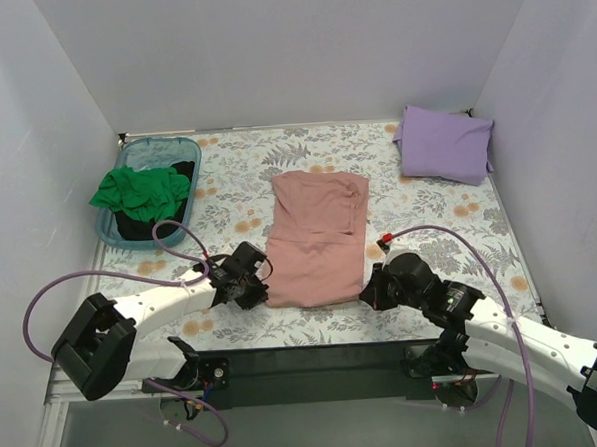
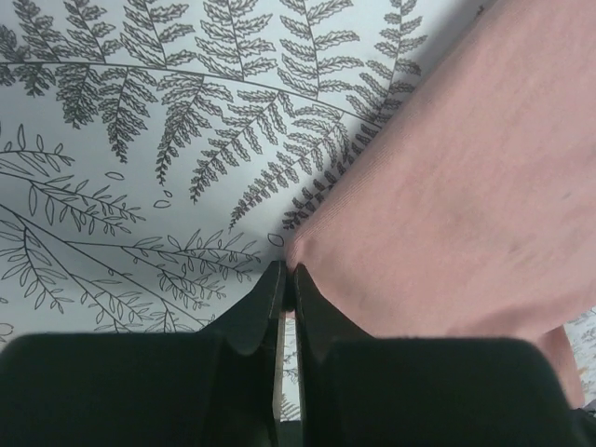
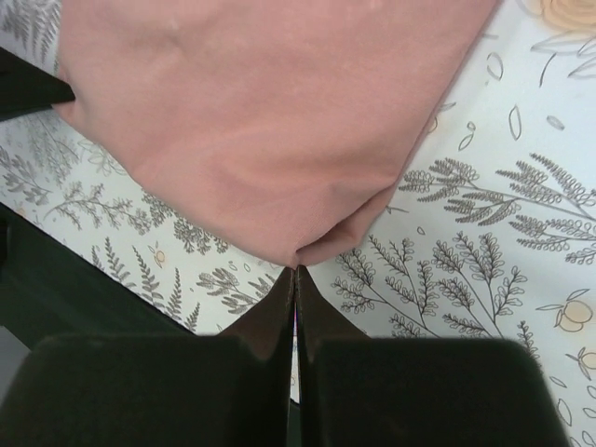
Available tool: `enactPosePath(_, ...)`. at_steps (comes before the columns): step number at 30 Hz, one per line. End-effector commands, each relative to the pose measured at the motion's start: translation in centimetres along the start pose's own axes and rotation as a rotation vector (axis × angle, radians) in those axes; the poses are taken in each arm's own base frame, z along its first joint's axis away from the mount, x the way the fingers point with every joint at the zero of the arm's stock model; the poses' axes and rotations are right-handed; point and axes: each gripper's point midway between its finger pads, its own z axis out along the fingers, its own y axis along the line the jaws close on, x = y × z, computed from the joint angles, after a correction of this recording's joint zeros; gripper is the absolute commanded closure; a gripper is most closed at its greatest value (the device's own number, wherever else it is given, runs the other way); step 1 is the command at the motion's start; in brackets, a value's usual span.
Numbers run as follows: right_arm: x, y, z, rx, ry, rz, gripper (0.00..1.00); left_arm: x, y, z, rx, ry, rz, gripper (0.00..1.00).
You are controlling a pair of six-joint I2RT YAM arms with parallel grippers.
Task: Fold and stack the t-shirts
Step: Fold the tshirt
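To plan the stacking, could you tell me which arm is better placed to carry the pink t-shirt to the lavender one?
Probably right: the right gripper is shut on the pink t-shirt, and the lavender t-shirt lies far right, on its side.

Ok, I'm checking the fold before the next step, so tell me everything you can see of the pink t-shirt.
The pink t-shirt is soft, plain salmon cloth, folded into a long panel with a layer turned in at its far right. It lies flat mid-table on the floral cover, running away from the arms. The left gripper and right gripper each pinch a near corner, puckering the cloth.
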Motion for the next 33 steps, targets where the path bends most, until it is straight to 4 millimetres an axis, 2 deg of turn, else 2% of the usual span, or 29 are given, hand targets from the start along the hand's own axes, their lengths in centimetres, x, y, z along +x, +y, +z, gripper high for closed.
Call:
enactPosePath(1,-3.3,1.0,-0.5,-0.025,-0.147,-0.037,0.99,-0.2,-0.7,-1.3,0.058,-0.004,0.012,1.0)
enactPosePath(2,-3.7,1.0,-0.6,-0.019,-0.162,-0.04,0.99,-0.7,-1.9,-2.1,0.093,-0.014,0.021,1.0)
enactPosePath(6,-6.1,1.2,-1.3,0.016,-0.236,-0.056,0.99,-2.0,-4.1,-3.3,0.107,-0.051,0.039,1.0)
enactPosePath(7,-7.0,1.1,-1.5,0.039,-0.267,-0.057,0.99,-2.4,-4.5,-3.3,0.106,-0.065,0.042,1.0)
enactPosePath(8,-8.1,1.3,-1.8,0.051,-0.292,-0.063,0.99,-3.2,-6.0,-4.0,0.13,-0.078,0.035,1.0)
enactPosePath(11,-11.2,1.4,-2.6,0.099,-0.365,-0.065,0.99,-4.5,-7.6,-4.0,0.128,-0.093,0.034,1.0)
enactPosePath(13,-12.7,1.2,-2.9,0.127,-0.387,-0.067,0.99,-5.8,-9.7,-4.6,0.156,-0.114,0.036,1.0)
enactPosePath(14,-13.3,1.0,-2.8,0.147,-0.383,-0.088,0.99,-6.8,-10.0,-4.7,0.154,-0.131,0.022,1.0)
enactPosePath(15,-14.8,1.4,-3.3,0.147,-0.409,-0.089,0.99,-7.8,-11.3,-5.5,0.171,-0.149,0.013,1.0)
enactPosePath(18,-17.6,0.6,-3.4,0.19,-0.441,-0.098,0.99,-10.1,-12.7,-5.2,0.17,-0.172,0.005,1.0)
enactPosePath(19,-19.6,0.8,-4.1,0.176,-0.474,-0.085,0.99,-11.2,-14.2,-6.2,0.206,-0.19,0.005,1.0)
enactPosePath(21,-21.3,0.4,-3.7,0.18,-0.481,-0.097,0.99,-13.1,-15.4,-6.1,0.211,-0.225,-0.012,1.0)
enactPosePath(22,-23.3,0.5,-4.2,0.168,-0.514,-0.095,0.99,-14.3,-17.0,-7.2,0.243,-0.257,-0.019,1.0)
enactPosePath(24,-24.5,-0.2,-3.0,0.186,-0.492,-0.109,0.99,-16.1,-17.4,-6.1,0.205,-0.287,-0.041,1.0)
enactPosePath(26,-26.7,-1.3,-2.1,0.214,-0.499,-0.104,0.99,-18.2,-18.2,-4.9,0.194,-0.303,-0.07,1.0)
enactPosePath(28,-28.7,-2.5,-1.8,0.224,-0.528,-0.097,0.99,-19.7,-19.3,-3.8,0.213,-0.317,-0.09,1.0)
enactPosePath(29,-29.4,-3.2,-0.7,0.231,-0.513,-0.096,0.99,-21.3,-20.6,-4.0,0.243,-0.343,-0.107,1.0)
enactPosePath(30,-30.6,-3.4,-0.5,0.219,-0.543,-0.096,0.99,-21.7,-20.5,-1.7,0.205,-0.325,-0.106,1.0)
enactPosePath(31,-31.3,-4.3,-0.3,0.227,-0.548,-0.094,0.99,-22.2,-20.9,-1.2,0.204,-0.316,-0.109,1.0)
enactPosePath(32,-32.0,-5.0,0.8,0.238,-0.541,-0.092,0.99,-23.7,-22.1,-1.3,0.222,-0.344,-0.12,1.0)
enactPosePath(33,-32.8,-5.7,1.0,0.251,-0.551,-0.088,0.99,-24.1,-21.9,0.7,0.189,-0.337,-0.126,1.0)
